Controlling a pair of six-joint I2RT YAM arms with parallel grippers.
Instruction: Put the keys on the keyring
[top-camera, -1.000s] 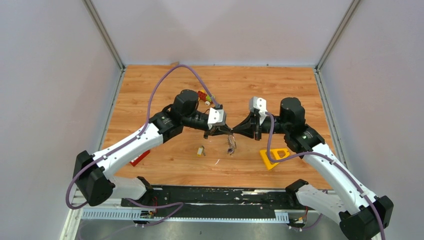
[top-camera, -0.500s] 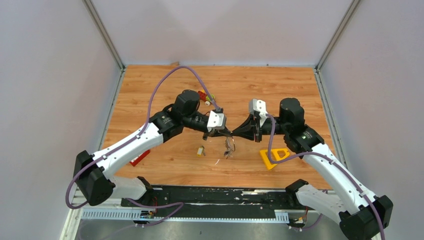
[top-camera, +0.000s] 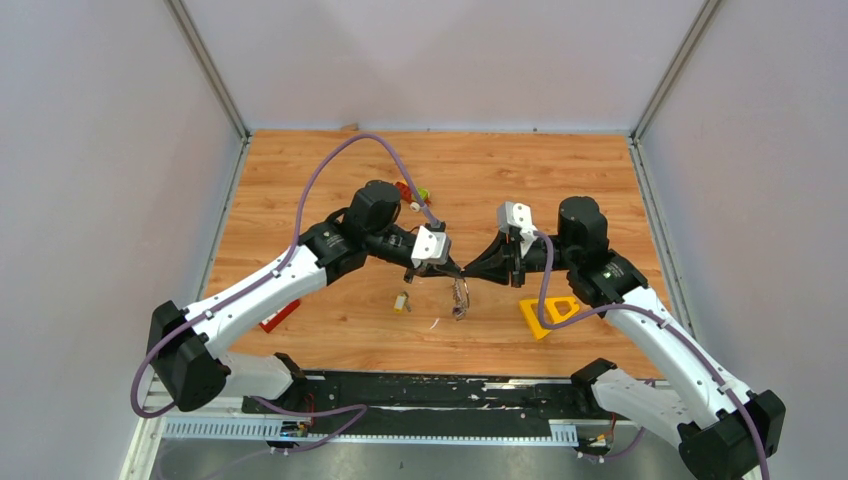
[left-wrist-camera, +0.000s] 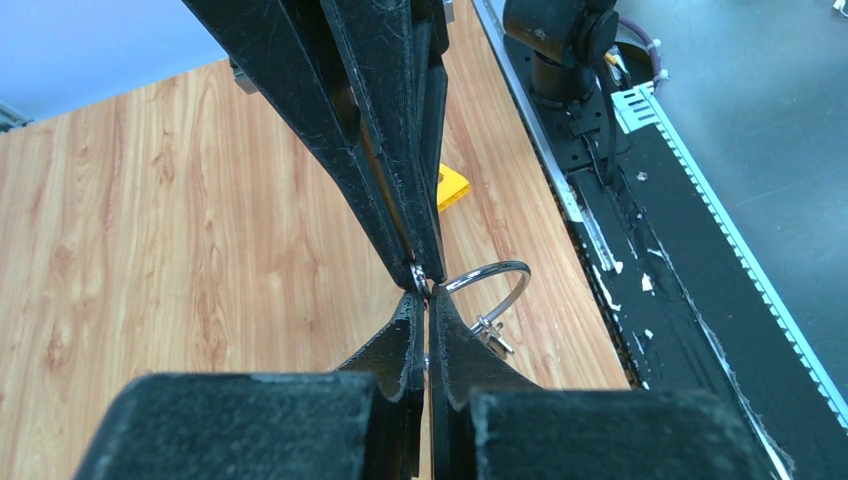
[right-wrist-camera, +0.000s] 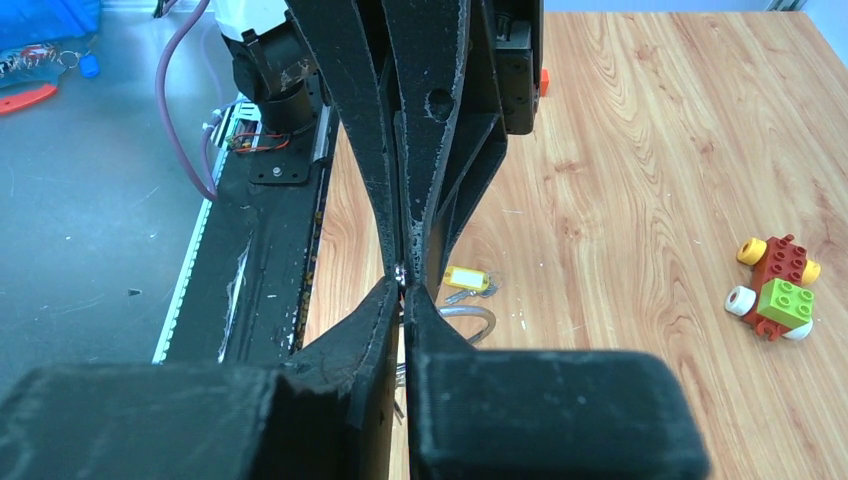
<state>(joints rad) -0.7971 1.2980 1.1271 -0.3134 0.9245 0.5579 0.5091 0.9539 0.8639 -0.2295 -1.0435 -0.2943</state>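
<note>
Table (top-camera: 300, 170): wood top. Left gripper (left-wrist-camera: 427, 305) and right gripper (right-wrist-camera: 403, 295) meet tip to tip above its middle. Both have their jaws pressed together, pinching the keyring (left-wrist-camera: 500, 265) at one spot on its wire. Triangle (left-wrist-camera: 452, 188) lies beside the right arm. Toy car (right-wrist-camera: 777, 287) sits farther back. Several keys hang on the keyring. Yellow-tag key (right-wrist-camera: 463, 278) lies on the table near the tips.

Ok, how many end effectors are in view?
2. The left end effector reaches in from the left, the right end effector from the right; their shut tips meet at the ring over the table. None hidden.
</note>
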